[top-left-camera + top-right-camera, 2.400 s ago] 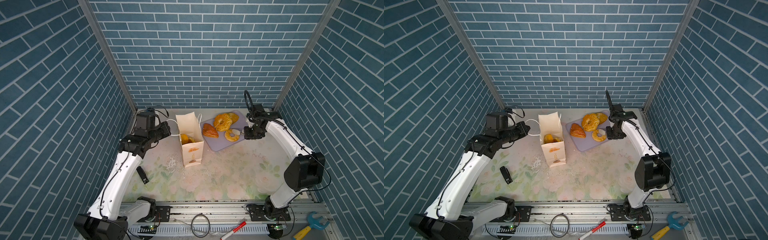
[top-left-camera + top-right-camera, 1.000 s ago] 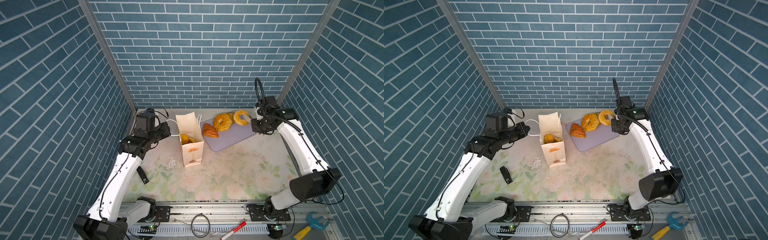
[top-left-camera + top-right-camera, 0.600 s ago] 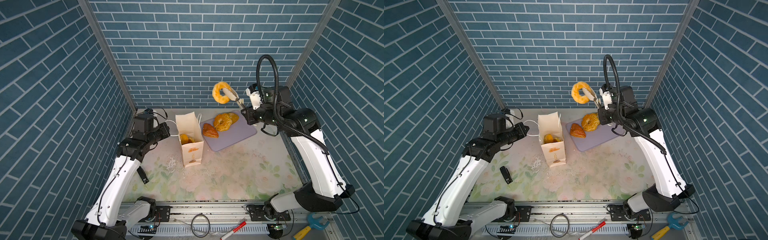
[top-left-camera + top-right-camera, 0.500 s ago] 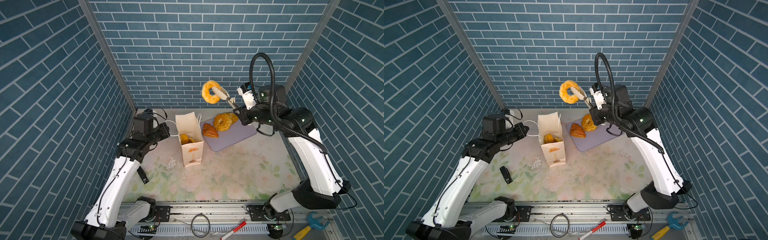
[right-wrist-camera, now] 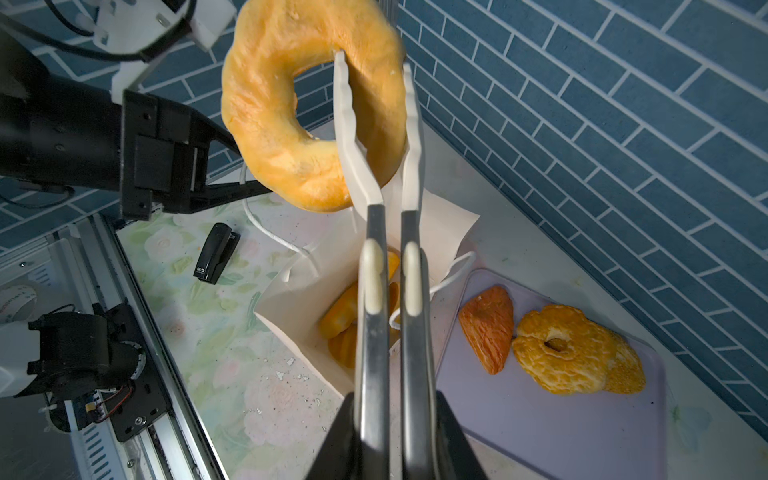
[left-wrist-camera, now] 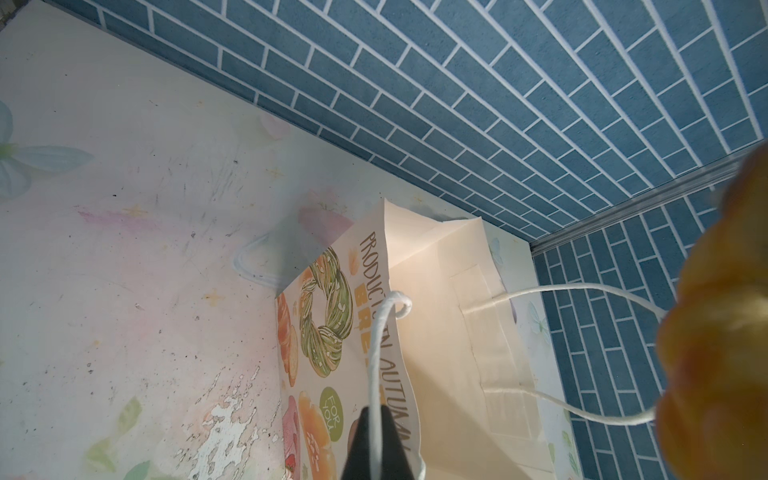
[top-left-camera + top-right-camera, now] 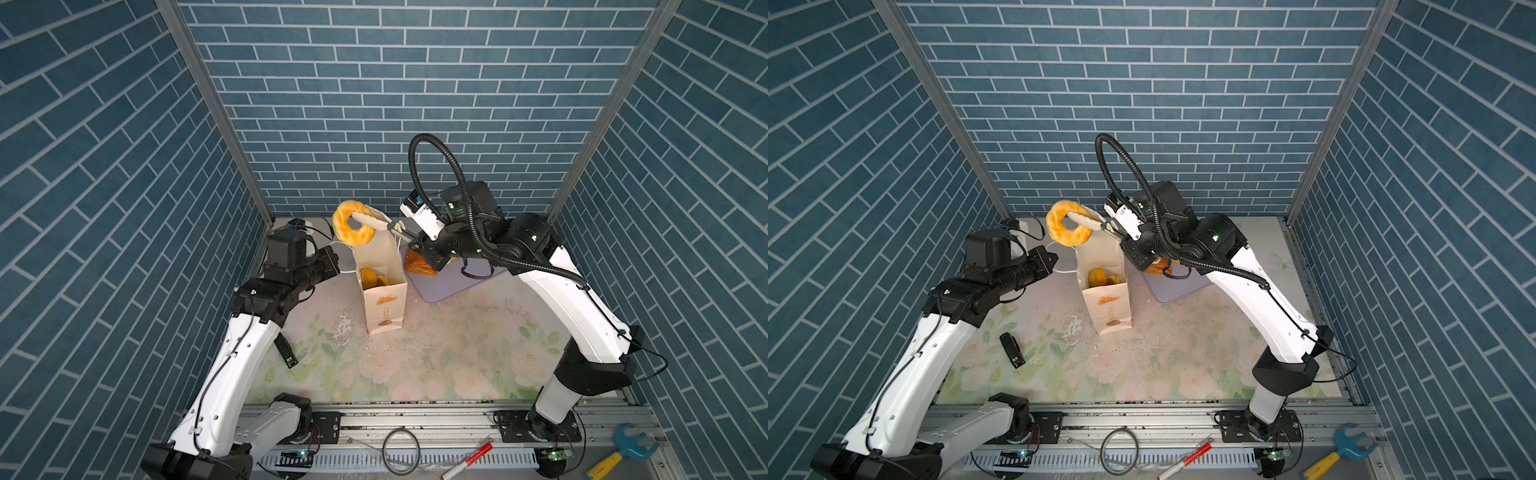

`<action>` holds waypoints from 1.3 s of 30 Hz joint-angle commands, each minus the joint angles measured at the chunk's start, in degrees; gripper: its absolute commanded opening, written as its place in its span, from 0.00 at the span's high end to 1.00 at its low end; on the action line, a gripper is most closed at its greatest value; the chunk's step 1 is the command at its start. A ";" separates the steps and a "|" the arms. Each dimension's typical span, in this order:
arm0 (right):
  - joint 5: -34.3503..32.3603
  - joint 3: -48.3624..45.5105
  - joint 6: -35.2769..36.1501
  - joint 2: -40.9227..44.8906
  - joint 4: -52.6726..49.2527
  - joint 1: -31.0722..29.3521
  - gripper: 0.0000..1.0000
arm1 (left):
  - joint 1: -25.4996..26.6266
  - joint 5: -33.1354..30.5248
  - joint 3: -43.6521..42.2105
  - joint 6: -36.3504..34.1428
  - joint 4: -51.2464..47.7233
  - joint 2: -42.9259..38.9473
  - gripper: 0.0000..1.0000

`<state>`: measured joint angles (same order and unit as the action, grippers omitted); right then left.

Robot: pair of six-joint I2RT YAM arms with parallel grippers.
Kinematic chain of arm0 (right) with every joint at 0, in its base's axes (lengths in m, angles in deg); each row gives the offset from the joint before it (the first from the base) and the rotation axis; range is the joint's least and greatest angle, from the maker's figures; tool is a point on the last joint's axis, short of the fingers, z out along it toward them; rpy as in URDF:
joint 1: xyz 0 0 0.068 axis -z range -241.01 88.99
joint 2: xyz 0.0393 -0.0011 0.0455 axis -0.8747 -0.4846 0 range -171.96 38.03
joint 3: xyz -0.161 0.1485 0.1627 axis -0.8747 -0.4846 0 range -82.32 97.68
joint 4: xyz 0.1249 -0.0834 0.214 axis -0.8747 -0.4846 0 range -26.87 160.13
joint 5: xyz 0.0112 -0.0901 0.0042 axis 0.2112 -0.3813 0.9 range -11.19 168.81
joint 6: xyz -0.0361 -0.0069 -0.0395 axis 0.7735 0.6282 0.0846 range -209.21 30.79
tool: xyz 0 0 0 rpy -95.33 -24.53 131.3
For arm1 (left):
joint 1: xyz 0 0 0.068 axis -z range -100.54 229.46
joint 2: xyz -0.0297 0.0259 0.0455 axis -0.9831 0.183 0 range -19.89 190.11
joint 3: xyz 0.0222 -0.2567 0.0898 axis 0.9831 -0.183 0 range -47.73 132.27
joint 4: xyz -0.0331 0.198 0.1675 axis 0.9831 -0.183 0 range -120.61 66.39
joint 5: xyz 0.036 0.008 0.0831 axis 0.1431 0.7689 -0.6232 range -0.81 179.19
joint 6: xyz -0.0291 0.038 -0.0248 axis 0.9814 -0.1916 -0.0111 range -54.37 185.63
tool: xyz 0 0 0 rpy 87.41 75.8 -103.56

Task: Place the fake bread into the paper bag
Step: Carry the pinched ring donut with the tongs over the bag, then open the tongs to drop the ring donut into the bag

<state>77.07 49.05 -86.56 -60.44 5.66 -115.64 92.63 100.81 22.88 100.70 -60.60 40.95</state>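
The cream paper bag (image 7: 384,299) (image 7: 1108,303) (image 6: 440,311) (image 5: 291,307) stands open mid-table with golden fake bread (image 7: 372,277) (image 5: 345,311) inside. My left gripper (image 7: 333,257) (image 7: 1052,259) (image 6: 376,440) is shut on its white cord handle (image 6: 378,353). My right gripper (image 7: 419,243) (image 7: 1133,245) (image 5: 392,415) is shut on metal tongs (image 5: 374,291). Their white tips pinch a ring-shaped bread (image 7: 345,235) (image 7: 1059,232) (image 5: 266,104), raised above the bag's far rim. A brown triangle (image 5: 488,328) and another ring (image 5: 573,361) lie on the lavender tray (image 5: 540,415) (image 7: 457,282).
A black stapler (image 7: 286,351) (image 7: 1012,350) (image 5: 216,253) lies on the floral table left of the bag. Blue brick walls close in three sides. A red pen (image 7: 465,457) and a yellow-blue wrench (image 7: 619,453) lie by the front rail.
My right arm has lifted the ring bread off the tray and carried it left until it hangs over the bag. The left arm has stayed on the handle.
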 commanded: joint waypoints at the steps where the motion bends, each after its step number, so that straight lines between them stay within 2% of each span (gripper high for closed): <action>1: -0.27 -0.88 1.65 0.58 1.06 -0.53 0.84 | 0.37 -0.29 0.03 -0.22 -0.42 -0.66 1.00; 16: -7.84 -9.20 2.97 2.59 -1.50 -0.15 0.84 | 0.37 -0.46 0.09 -0.36 -0.57 -0.62 1.00; 29: -9.34 -12.01 3.41 2.04 -1.97 0.78 0.83 | 0.37 -0.59 0.04 -0.18 -0.71 -0.37 1.00; 32: -9.32 -11.45 3.83 1.30 -2.50 0.71 0.81 | 0.37 -0.54 0.12 -0.12 -0.60 -0.33 1.00; 35: -10.16 -10.57 4.10 0.57 -3.05 0.75 0.74 | 0.37 -0.67 0.14 -0.11 -0.70 -0.36 1.00; 39: -10.47 -9.56 4.44 0.35 -2.77 0.76 0.68 | 0.37 -0.98 0.13 -0.13 -0.84 -0.32 1.00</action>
<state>68.20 37.13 -84.18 -59.83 2.17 -115.05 92.63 100.70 22.88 100.77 -60.62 40.95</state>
